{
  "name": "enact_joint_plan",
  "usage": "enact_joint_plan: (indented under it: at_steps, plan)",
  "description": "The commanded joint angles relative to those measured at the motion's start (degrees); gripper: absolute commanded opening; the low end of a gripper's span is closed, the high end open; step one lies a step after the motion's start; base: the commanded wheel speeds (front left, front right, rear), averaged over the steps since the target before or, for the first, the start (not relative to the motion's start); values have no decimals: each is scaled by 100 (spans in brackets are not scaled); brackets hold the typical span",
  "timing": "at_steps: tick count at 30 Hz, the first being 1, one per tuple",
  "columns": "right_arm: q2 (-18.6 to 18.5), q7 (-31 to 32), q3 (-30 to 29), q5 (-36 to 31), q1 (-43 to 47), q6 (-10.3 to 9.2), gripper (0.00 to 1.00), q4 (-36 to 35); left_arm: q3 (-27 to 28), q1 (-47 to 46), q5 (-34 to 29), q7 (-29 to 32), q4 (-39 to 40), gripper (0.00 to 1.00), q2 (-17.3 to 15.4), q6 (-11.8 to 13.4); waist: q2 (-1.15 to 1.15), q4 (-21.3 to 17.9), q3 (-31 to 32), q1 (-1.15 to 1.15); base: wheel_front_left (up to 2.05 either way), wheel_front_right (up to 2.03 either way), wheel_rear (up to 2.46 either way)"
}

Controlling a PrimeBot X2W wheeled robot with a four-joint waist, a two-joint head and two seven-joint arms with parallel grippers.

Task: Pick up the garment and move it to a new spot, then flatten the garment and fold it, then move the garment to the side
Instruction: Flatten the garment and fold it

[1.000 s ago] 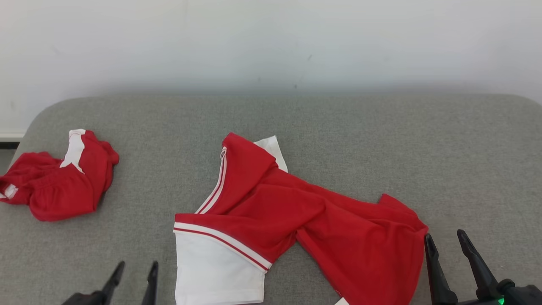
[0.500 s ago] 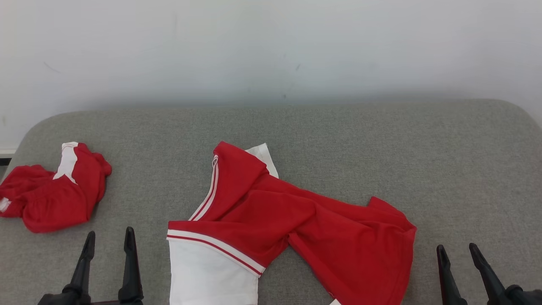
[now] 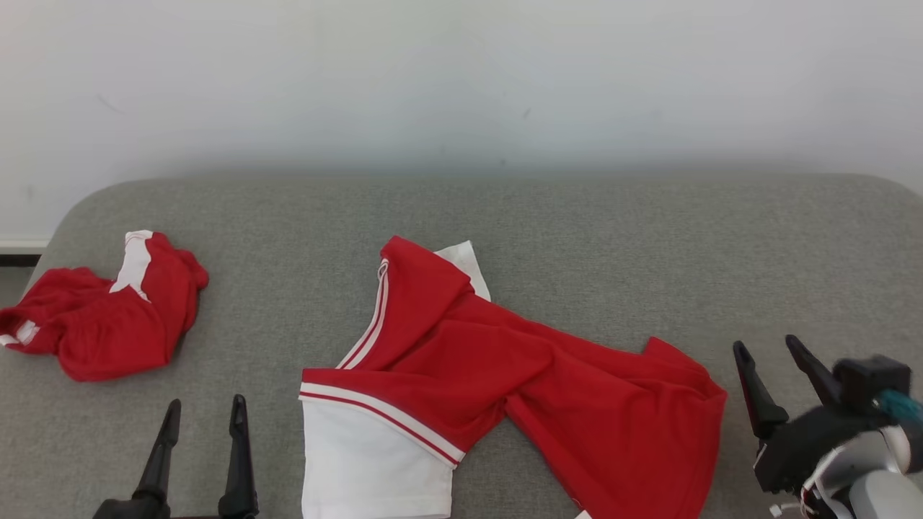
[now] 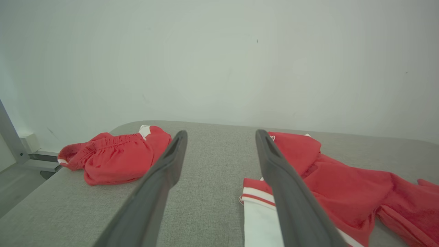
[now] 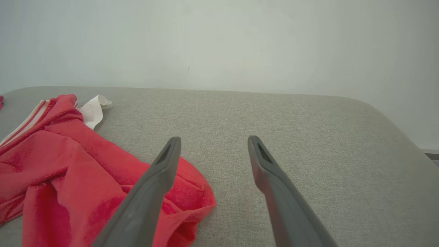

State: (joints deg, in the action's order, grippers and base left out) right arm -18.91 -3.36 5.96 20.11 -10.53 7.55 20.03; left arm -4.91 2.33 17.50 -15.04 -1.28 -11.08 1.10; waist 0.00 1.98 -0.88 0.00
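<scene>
The red garment (image 3: 505, 375), with white panels and striped trim, lay crumpled and partly spread at the front middle of the grey fabric-covered worktop (image 3: 649, 245). One white panel reached the bottom edge of the head view. The left fingers (image 3: 236, 461) stood spread apart and held nothing, over bare worktop just left of that white panel and clear of it. The right fingers (image 3: 757, 400) were likewise spread and empty, just beside the garment's right-hand red edge, with a narrow strip of worktop showing between them in the head view. A second red piece of clothing (image 3: 108, 317) with white trim sat bunched near the worktop's left edge, well apart from the garment. A plain pale wall (image 3: 461, 72) rose behind the worktop.
</scene>
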Motion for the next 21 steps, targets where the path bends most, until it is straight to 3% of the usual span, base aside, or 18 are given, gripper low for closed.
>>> enact_joint_plan:
  at_steps: [1, 9, 21]
  plan:
    - [-83, 286, 164, 53, -272, -14, 100, 256, 9, -104, -106, -18, -80, 100, 65, -83, 0, 103, -67, 0, 0, 0, 0]
    - [-233, 1076, 676, 403, -897, -14, 100, 1127, 83, -261, -306, -19, -325, 100, 242, -301, 0, 320, -147, 0, 0, 0, 0]
    - [-304, 1720, 1510, 926, -1446, -14, 100, 2314, 255, -363, -510, -19, -515, 100, 427, -490, 0, 446, -256, 0, 0, 0, 0]
